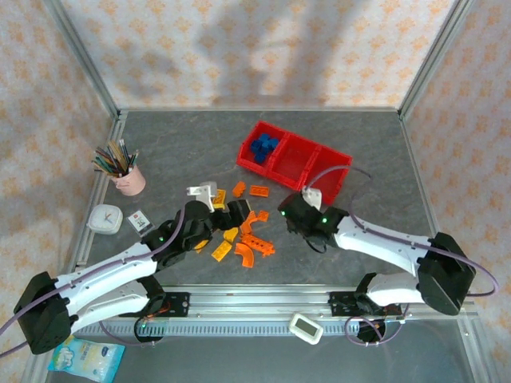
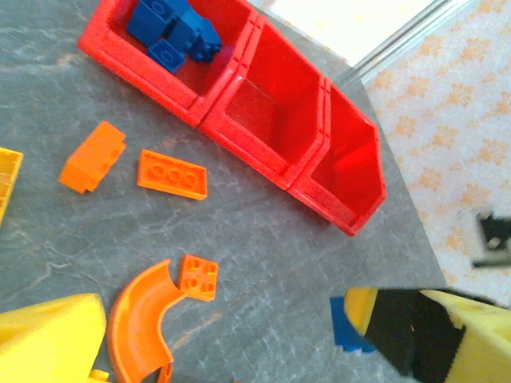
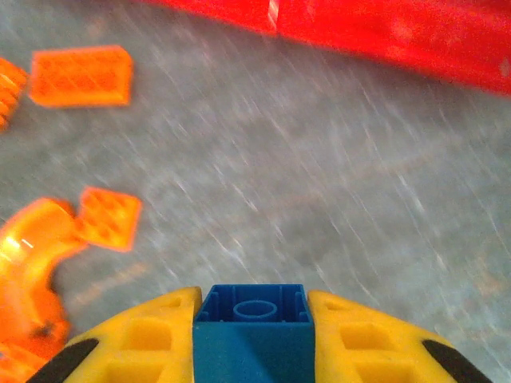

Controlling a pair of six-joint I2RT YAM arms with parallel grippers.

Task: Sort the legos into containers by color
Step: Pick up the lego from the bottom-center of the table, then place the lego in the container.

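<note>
- Legos: small studded bricks in blue and orange; the orange ones (image 1: 243, 239) lie loose on the grey table (image 1: 160, 144), among them a curved arch (image 2: 140, 323), a flat plate (image 2: 172, 174) and a block (image 2: 92, 157)
- Blue bricks (image 2: 172, 32) are heaped in the end compartment of the red containers (image 2: 144, 78)
- Right gripper (image 3: 254, 303) is clenched on one blue brick (image 3: 254, 339), short of the tray
- Left gripper (image 1: 231, 214) sits over the orange pile, jaws apart, grasping nothing
- Print on the pale-blue packet (image 1: 86, 357) and the small card (image 1: 139, 220) is too small to read
</note>
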